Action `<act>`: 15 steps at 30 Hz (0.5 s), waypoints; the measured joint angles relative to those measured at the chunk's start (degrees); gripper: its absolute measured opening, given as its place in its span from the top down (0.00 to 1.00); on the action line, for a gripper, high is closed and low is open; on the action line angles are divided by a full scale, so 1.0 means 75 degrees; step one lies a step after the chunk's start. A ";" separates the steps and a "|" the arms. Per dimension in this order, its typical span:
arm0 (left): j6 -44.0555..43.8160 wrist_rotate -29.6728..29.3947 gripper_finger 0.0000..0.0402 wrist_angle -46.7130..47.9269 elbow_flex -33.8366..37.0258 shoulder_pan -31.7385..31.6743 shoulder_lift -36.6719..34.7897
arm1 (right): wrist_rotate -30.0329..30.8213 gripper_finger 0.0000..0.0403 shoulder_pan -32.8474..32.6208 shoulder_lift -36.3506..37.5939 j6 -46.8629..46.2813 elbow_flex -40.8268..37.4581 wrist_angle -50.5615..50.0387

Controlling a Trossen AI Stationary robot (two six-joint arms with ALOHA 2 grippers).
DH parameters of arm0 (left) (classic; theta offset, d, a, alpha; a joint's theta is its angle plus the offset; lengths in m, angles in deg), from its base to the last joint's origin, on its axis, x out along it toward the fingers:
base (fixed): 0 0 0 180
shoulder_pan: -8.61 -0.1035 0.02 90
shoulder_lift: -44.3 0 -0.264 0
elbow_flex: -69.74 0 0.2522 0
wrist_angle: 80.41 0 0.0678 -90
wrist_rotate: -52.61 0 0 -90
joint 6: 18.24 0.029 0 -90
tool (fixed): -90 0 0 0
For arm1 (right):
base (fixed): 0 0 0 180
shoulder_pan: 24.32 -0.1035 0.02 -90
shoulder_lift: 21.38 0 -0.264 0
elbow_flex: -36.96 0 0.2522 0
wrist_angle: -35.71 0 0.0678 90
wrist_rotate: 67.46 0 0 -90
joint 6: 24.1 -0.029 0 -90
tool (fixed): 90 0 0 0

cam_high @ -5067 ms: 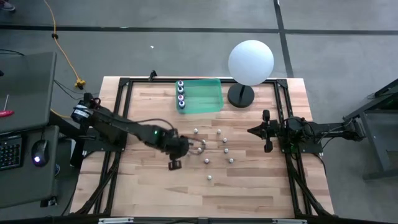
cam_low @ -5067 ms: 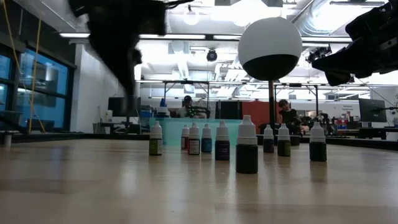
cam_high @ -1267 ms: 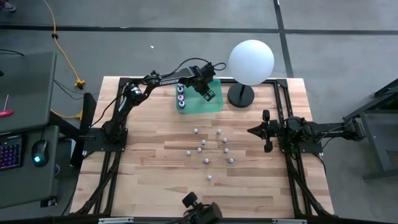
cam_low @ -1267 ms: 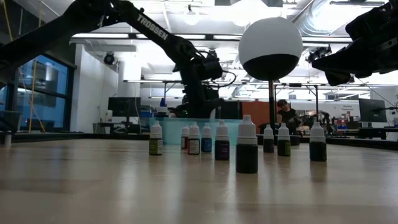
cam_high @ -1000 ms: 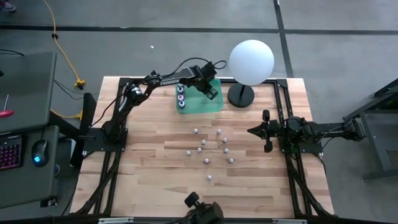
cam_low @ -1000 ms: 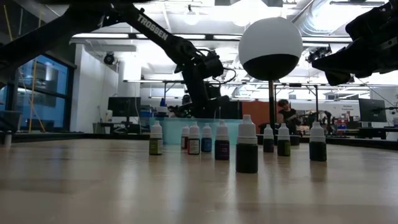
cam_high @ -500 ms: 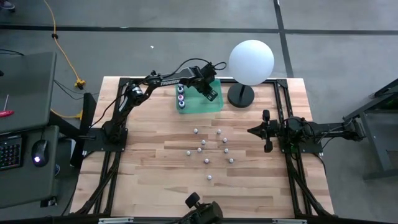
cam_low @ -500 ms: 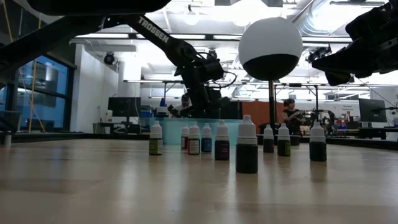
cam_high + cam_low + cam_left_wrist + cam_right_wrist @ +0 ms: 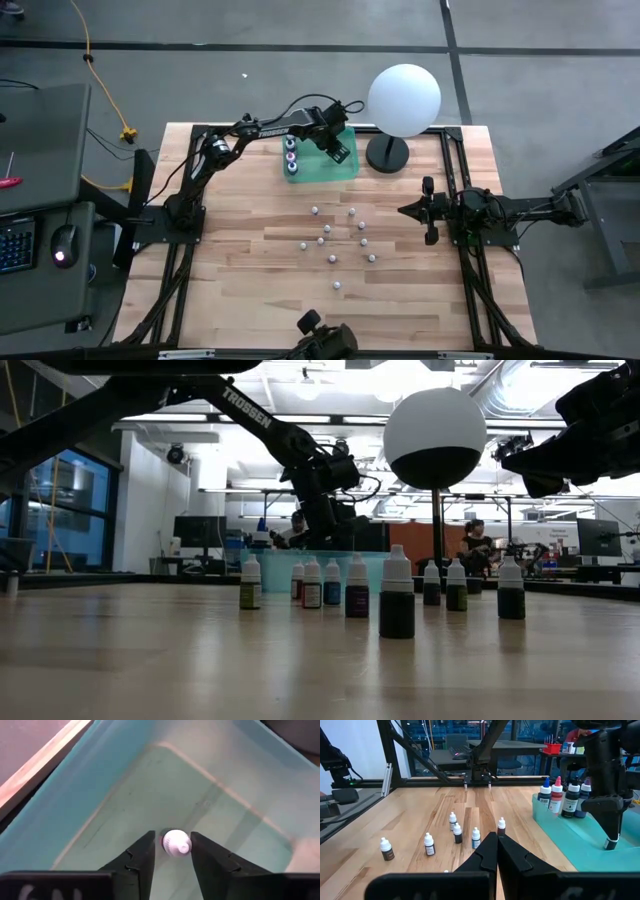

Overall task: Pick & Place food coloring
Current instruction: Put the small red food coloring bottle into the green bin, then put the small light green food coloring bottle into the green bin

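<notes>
My left gripper (image 9: 171, 851) hung low inside the teal bin (image 9: 100, 800), fingers parted just wider than the small bottle (image 9: 176, 842) between them, so I judged I was setting it down, not gripping firmly. That bottle showed a round white cap with a stubby tip. 4 larger bottles (image 9: 291, 152) stood in a row along the bin's edge. About 9 tiny white-capped bottles (image 9: 338, 240) waited mid-table, upright and apart, with dark bodies. My right gripper (image 9: 495, 851) rested pinched shut, empty, at the table's right side, out of the way.
</notes>
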 joint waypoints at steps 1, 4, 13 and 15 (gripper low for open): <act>0.0000 0.0011 0.69 0.0000 0.0000 0.0000 0.0000 | -0.0002 1.00 0.0000 0.0000 0.0001 0.0001 0.0000; 0.0015 0.0013 0.67 0.0046 0.0000 -0.0003 -0.0064 | 0.0000 1.00 0.0003 0.0000 0.0003 0.0003 0.0000; 0.0617 0.0090 0.65 0.1364 -0.1324 -0.0003 -0.0108 | -0.0002 1.00 0.0002 0.0000 0.0000 0.0000 0.0000; 0.0626 0.0084 0.65 0.1762 -0.1678 -0.0003 -0.0108 | 0.0000 1.00 0.0003 0.0000 0.0003 0.0000 0.0000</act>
